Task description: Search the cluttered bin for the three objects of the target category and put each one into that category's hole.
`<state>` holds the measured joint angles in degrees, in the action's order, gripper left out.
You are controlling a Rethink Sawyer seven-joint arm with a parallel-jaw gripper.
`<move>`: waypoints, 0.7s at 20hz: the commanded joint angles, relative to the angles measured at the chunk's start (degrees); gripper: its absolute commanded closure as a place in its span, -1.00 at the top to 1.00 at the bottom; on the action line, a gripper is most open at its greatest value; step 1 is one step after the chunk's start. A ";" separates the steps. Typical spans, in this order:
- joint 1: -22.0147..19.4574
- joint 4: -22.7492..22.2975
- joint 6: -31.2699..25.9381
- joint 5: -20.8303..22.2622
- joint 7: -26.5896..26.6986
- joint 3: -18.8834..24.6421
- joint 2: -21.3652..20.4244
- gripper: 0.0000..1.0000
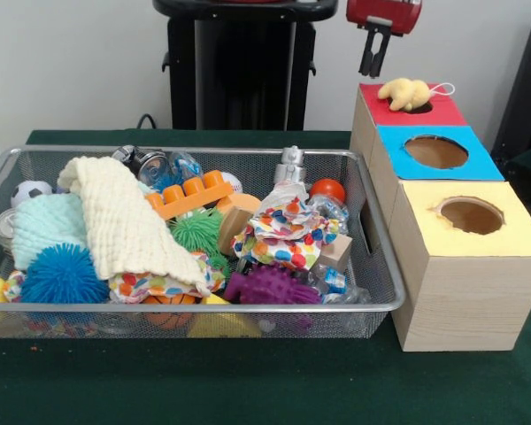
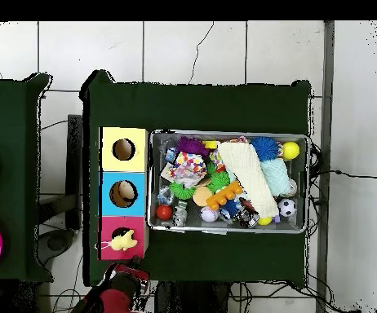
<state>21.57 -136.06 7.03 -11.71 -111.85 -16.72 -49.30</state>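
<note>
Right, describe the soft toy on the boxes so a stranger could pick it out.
Beside the wire basket stands a row of three wooden boxes. On the red-topped box, farthest from the front camera, lies a small pale yellow soft toy at its hole, the only thing on any box top; the gripper hangs just above it.

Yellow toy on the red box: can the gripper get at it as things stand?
Probably yes. The yellow toy lies exposed on the red box at its hole, uncovered. The gripper hangs just above and slightly to the side, fingers apart, with open air between.

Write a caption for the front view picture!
Yellow toy sits on the red box's hole; gripper above.
</note>
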 commanded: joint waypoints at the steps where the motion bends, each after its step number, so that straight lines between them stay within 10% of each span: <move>1: 0.27 8.24 -7.17 -0.56 -4.77 -1.89 -2.20 -1.00; 14: -9.47 4.47 0.19 5.45 -8.82 10.78 -7.69 -1.00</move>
<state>15.27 -135.88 5.25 -8.55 -111.85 -14.16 -56.07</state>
